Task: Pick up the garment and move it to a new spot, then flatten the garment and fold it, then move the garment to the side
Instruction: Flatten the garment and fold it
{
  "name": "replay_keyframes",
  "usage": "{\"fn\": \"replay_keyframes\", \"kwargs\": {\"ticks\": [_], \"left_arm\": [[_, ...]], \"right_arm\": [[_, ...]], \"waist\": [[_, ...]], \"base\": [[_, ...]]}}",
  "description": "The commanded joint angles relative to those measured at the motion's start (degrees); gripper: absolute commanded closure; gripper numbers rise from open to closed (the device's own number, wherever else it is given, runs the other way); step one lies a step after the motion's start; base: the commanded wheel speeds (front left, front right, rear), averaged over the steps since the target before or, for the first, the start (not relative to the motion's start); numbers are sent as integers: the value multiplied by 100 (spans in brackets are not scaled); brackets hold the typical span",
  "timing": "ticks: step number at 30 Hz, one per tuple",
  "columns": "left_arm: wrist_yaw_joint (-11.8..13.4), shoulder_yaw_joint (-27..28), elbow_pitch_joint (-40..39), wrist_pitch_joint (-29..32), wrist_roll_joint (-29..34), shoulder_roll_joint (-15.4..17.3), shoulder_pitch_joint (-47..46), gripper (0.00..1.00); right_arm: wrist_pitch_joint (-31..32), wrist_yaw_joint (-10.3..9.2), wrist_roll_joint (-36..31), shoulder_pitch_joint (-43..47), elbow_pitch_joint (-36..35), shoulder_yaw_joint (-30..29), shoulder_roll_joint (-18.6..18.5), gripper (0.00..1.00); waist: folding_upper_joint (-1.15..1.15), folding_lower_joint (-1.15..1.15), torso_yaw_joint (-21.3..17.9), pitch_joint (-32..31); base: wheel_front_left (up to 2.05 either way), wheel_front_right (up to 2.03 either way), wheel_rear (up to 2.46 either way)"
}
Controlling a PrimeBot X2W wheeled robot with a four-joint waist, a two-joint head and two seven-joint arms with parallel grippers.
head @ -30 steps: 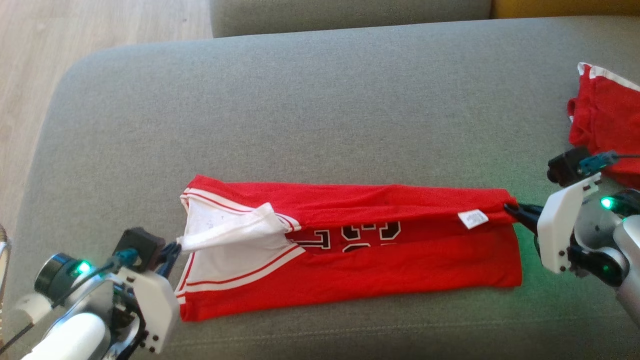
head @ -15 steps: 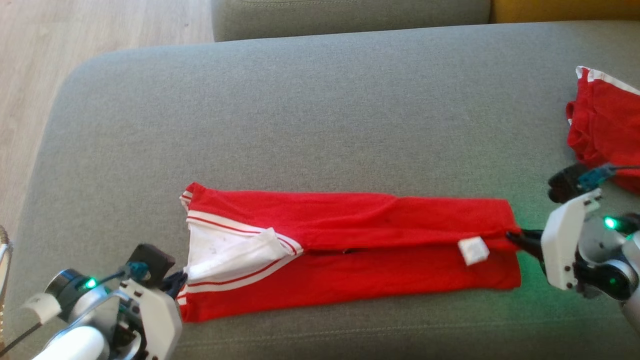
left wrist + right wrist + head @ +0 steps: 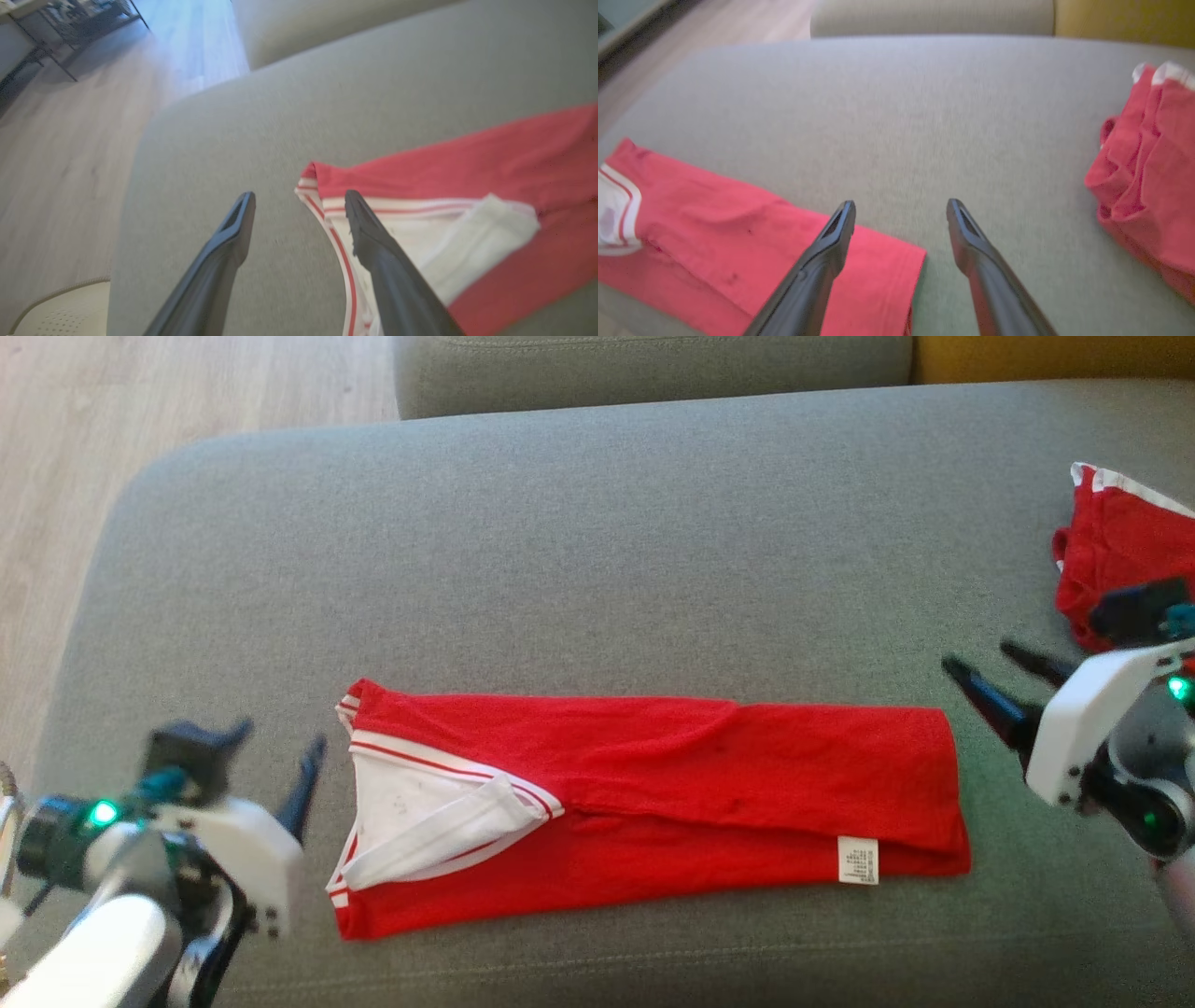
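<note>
Plainly folded into a long red band, the garment (image 3: 653, 793) lies flat on the grey sofa seat (image 3: 560, 541), toward the seat's near edge, its length running left to right in the head view. At the garment's left end a white panel (image 3: 411, 803) with red-and-white striped trim lies open, with a white strip folded across it. Near the garment's right end, on its near edge, a small white label (image 3: 858, 860) faces up.

The left gripper (image 3: 300, 196) sits just off the garment's left end, its jaws wide apart and holding nothing. In the left wrist view one dark finger (image 3: 373, 242) crosses the garment's striped edge, though whether it touches the cloth cannot be told. The right gripper (image 3: 978, 656) sits off the garment's right end, a little to its far side and clear of the cloth, jaws likewise spread and empty.

Well beyond the garment's right end, a second red garment (image 3: 1120, 551) with white trim lies bunched on the same seat, apart from the folded one. Beyond the garment's left end, past the seat's rounded corner, runs pale wooden floor (image 3: 140, 429).
</note>
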Motion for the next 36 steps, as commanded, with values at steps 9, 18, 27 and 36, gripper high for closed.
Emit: {"fn": "replay_keyframes", "kwargs": {"ticks": [9, 18, 27, 36], "left_arm": [[805, 1413, -107, -2131, -498, -922, -145, 0], [551, 1937, -68, -2471, 186, -1770, 388, 0], [-17, 2686, 67, -2474, 1131, -2612, 865, 0], [-685, 3137, 360, -2474, 1758, -3068, 849, 0]], "right_arm": [[-1887, -2, -1252, 391, -886, -1057, 1069, 0], [-3064, -2, -2277, 1115, -1280, -1549, 2077, 0], [-3435, -2, -2730, 1391, -1178, -1902, 2500, 0], [-3382, -2, -2859, 1427, -936, -2085, 2623, 0]], "waist": [[0, 0, -7, -31], [0, 0, -20, -17], [0, 0, -12, 50], [0, 0, -39, 75]], "base": [[0, 0, 0], [0, 0, 0], [0, 0, 0], [0, 0, 0]]}}
